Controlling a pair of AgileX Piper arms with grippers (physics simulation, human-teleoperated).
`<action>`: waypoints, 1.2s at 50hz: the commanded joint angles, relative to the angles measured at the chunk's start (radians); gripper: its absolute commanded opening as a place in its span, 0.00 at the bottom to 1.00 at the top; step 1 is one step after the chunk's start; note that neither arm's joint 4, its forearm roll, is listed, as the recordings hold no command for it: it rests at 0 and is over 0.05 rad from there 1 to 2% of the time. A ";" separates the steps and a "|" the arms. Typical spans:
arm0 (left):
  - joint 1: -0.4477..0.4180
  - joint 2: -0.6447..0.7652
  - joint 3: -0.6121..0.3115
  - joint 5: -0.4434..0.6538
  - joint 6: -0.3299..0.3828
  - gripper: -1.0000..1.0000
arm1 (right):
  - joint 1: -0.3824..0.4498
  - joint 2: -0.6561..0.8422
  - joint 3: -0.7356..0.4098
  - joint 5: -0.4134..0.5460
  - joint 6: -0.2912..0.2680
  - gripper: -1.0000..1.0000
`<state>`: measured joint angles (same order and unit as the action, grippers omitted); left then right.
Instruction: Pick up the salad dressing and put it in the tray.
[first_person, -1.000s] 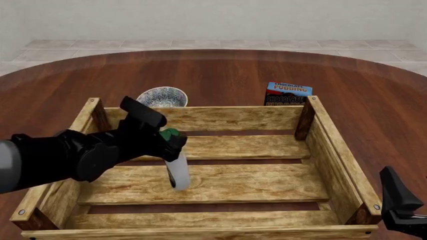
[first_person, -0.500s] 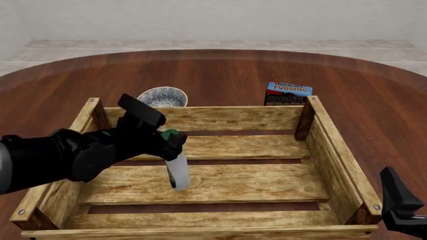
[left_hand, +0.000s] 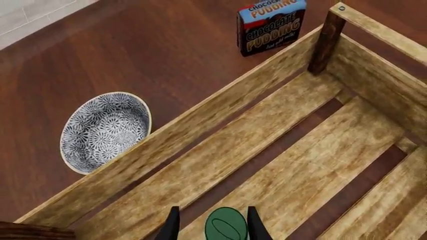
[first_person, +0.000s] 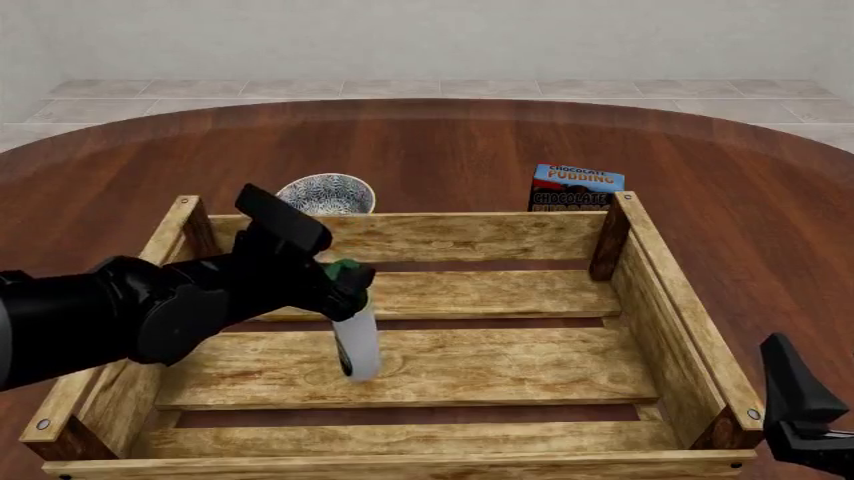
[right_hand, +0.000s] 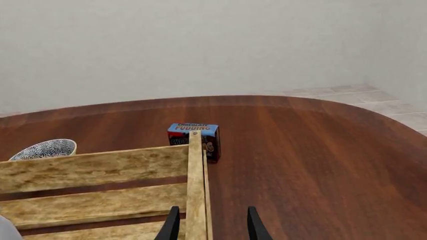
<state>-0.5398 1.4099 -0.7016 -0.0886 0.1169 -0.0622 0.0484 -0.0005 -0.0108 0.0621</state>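
While the left arm reaches in from the near-left corner over the tray's (first_person: 674, 290) left wall, its left gripper (first_person: 344, 283) sits above the slatted floor, open around the top of the salad dressing (first_person: 355, 338). Bottle is upright with a slight tilt, green cap at the fingers, white body reaching down to the middle floor slat; base looks to be touching the wood. Left wrist view shows the green cap (left_hand: 226, 224) between both fingers (left_hand: 173, 227), spread wide with a clear gap on the cap's left side.

Bottle is inside the tray, left of centre, well clear of all four walls. Far wall and left wall are the nearest edges; plenty of open slat to the right and toward the near side.

Right gripper (right_hand: 211, 224) is parked low at the near-right corner, outside the tray, fingers spread with nothing between them; in its wrist view they straddle the line of the tray's right wall, corner post ahead.

Bowl (first_person: 324, 193) sits just behind the far wall on the left, pudding box (first_person: 577, 188) just behind the far-right corner post. Open table (first_person: 454, 140) beyond both.
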 joint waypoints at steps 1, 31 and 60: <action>-0.005 -0.012 -0.005 0.007 0.007 1.00 | 0.000 -0.001 0.000 0.000 0.000 1.00; -0.025 -0.061 -0.018 0.043 0.023 1.00 | -0.003 -0.009 0.000 0.008 0.002 1.00; -0.043 -0.116 -0.038 0.093 0.044 1.00 | 0.000 -0.003 0.000 0.003 0.000 1.00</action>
<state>-0.5767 1.3166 -0.7318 -0.0160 0.1530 -0.0635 0.0473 -0.0006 -0.0098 0.0635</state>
